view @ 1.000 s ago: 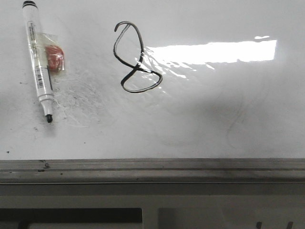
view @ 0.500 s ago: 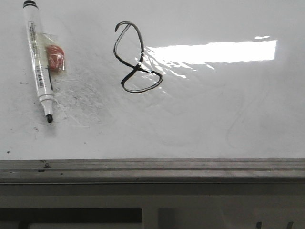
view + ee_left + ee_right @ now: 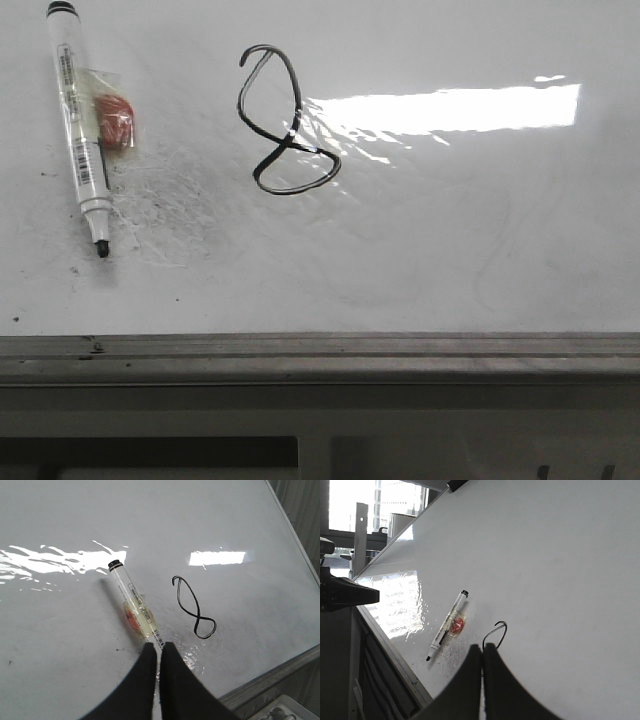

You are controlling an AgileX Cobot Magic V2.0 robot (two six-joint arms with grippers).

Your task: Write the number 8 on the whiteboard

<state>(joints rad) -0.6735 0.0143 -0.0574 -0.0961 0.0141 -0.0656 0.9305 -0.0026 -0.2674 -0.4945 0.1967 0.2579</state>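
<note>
A thin black slanted number 8 (image 3: 285,120) is drawn on the glossy whiteboard (image 3: 460,230); it also shows in the left wrist view (image 3: 194,607), and its upper loop shows in the right wrist view (image 3: 496,632). A white marker (image 3: 80,130) with its black tip uncapped lies flat on the board left of the 8, with a small red piece in clear tape (image 3: 113,120) stuck to it. My left gripper (image 3: 159,649) is shut and empty, raised off the board near the marker's tip end. My right gripper (image 3: 482,651) is shut and empty, in front of the 8's lower loop. Neither gripper shows in the front view.
A grey metal edge rail (image 3: 320,355) runs along the board's near edge. Grey erasure specks (image 3: 165,215) lie right of the marker's tip. Bright window glare (image 3: 440,108) lies to the right of the 8. A dark arm part (image 3: 342,595) sits beyond the board's edge.
A faint shadow right of the 8 has faded from the board. The marker and the 8 have not moved.
</note>
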